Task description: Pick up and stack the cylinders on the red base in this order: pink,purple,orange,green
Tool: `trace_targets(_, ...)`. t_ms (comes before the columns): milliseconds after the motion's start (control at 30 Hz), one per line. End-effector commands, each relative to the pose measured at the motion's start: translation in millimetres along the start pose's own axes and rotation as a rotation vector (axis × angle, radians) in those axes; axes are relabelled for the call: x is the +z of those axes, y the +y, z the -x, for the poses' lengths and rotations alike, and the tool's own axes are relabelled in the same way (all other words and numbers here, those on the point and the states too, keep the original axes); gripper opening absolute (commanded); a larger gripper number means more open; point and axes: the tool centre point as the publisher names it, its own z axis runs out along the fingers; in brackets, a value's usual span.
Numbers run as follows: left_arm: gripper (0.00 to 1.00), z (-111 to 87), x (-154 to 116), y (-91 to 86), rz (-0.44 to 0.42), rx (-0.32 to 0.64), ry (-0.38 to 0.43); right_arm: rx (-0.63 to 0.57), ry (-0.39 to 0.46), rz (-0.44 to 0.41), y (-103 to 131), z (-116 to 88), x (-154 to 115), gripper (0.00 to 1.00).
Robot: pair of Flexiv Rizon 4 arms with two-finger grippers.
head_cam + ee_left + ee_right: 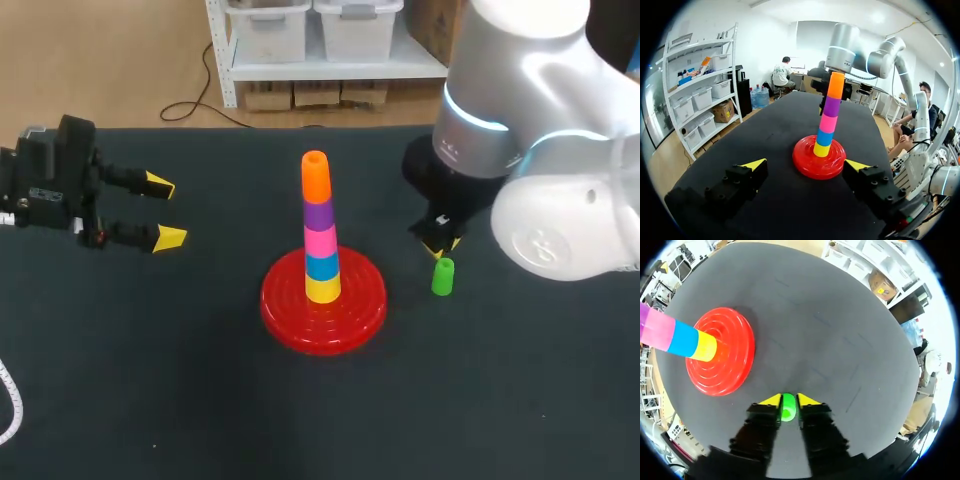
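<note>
A dark worktop (200, 400) fills the scene, seen from above and behind the robot. Near its middle sits a round red base (283, 310) with raised rings. A column of cylinders rises upright from the centre of the base. From the bottom up they are a yellow cylinder (322, 288), a blue cylinder (321, 266), a pink cylinder (320, 241), a purple cylinder (318, 214) and an orange cylinder (315, 178) on top.

The green cylinder (442, 277) is not on the column. It stands on the worktop to the right of the base, near it but apart from its rim. The right hand (438, 242) is at this cylinder, at the end of the large silver right arm (540, 150) that enters from the far right. In the right wrist view its two yellow-tipped fingers (771, 400) sit narrow, above the green cylinder, not holding it.

The left hand (165, 212) is above the left side of the worktop, well apart from the base. Its fingers point right toward the column and are spread wide, with nothing between them. A white cable (10, 400) lies at the near left edge of the worktop.
</note>
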Motion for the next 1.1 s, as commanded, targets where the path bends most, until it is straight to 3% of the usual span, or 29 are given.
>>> trace_targets(33,1.0,-1.3,0.4,0.0,0.001,0.002,-0.005,0.001,-0.009,-0.003,0.2,-3.3,-0.9,1.0)
trace_targets(767,1.0,-1.3,0.4,0.0,0.001,0.002,-0.005,0.026,0.002,0.008,5.9,-18.7,7.9,1.0)
trace_targets(833,1.0,-1.3,0.4,0.0,0.001,0.002,-0.005,0.028,0.003,0.009,5.3,-19.4,8.6,0.82)
trace_targets(867,1.0,-1.3,0.4,0.0,0.001,0.002,-0.005,0.03,0.004,0.009,5.0,-19.4,8.9,0.6)
trace_targets(900,1.0,-1.3,0.4,0.0,0.001,0.002,-0.005,0.031,0.004,0.01,4.7,-19.2,9.2,0.49)
trace_targets(1100,1.0,-1.3,0.4,0.0,0.001,0.002,-0.005,0.039,0.006,0.013,3.0,-17.6,10.8,0.4)
